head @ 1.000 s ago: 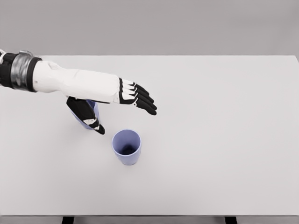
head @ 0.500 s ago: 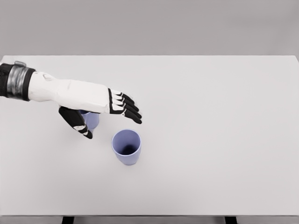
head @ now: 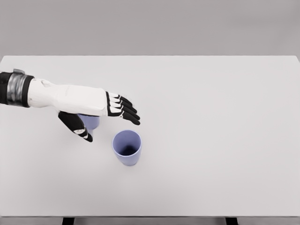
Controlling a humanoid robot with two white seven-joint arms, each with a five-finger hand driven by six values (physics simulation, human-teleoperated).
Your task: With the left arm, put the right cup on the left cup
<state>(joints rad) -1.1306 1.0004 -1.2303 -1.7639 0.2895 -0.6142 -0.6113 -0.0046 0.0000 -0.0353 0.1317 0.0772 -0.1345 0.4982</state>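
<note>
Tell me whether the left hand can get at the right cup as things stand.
Probably yes. The left hand hangs open just up-left of the right cup, which stands upright and apart from the left cup, with nothing between them.

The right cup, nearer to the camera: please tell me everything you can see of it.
The right cup is a plain lavender tumbler that looks like smooth plastic, with no handle. It stands upright on the white table, mouth open, and looks empty. Nothing touches it: the open left hand hovers up and to its left, fingertips short of the rim.
</note>
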